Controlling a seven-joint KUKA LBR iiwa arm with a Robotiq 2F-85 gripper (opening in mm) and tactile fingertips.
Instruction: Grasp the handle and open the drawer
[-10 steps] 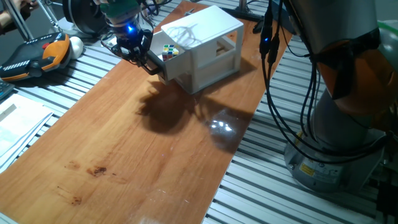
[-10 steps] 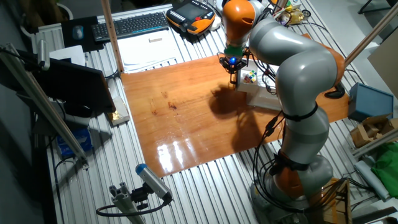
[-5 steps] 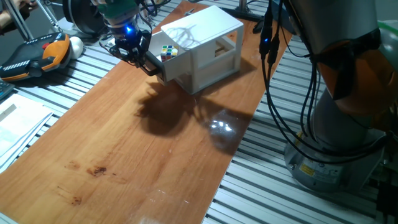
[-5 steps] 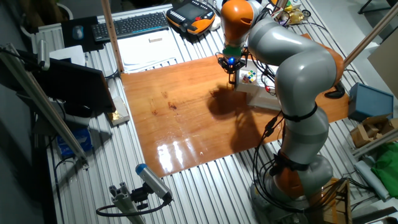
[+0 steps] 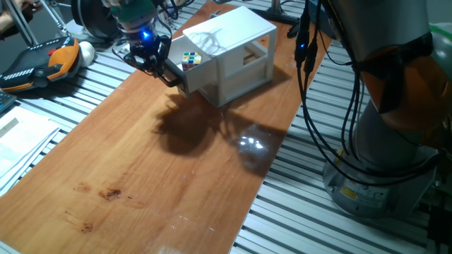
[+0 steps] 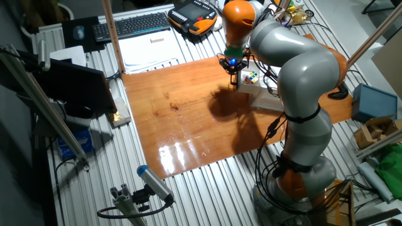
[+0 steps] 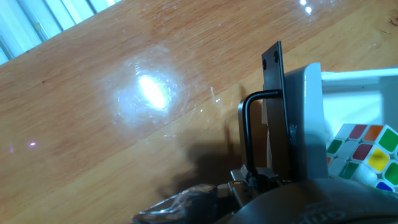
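The white drawer point(image 5: 192, 70) stands partly pulled out of its white housing point(image 5: 236, 42), with a colourful cube point(image 5: 190, 59) inside it. My gripper point(image 5: 167, 70) is at the drawer's front, shut on the black handle point(image 7: 244, 127). In the hand view the handle's black mounting plate lies between its bar and the drawer's white front panel point(image 7: 306, 118); the fingers are not clearly visible. The cube point(image 7: 364, 149) shows behind the panel. In the other fixed view the gripper point(image 6: 235, 78) is at the drawer's front, beside the cube point(image 6: 252, 77).
The housing stands at the far end of a wooden board point(image 5: 162, 162) on a slatted metal table. An orange-and-black teach pendant point(image 5: 42, 63) lies to the left. The robot's base point(image 5: 395, 155) and cables point(image 5: 307, 63) stand at the right. A keyboard point(image 6: 132, 25) lies behind the board.
My gripper has moved slightly left, away from the housing, and the drawer with the cube has slid out a little with it.
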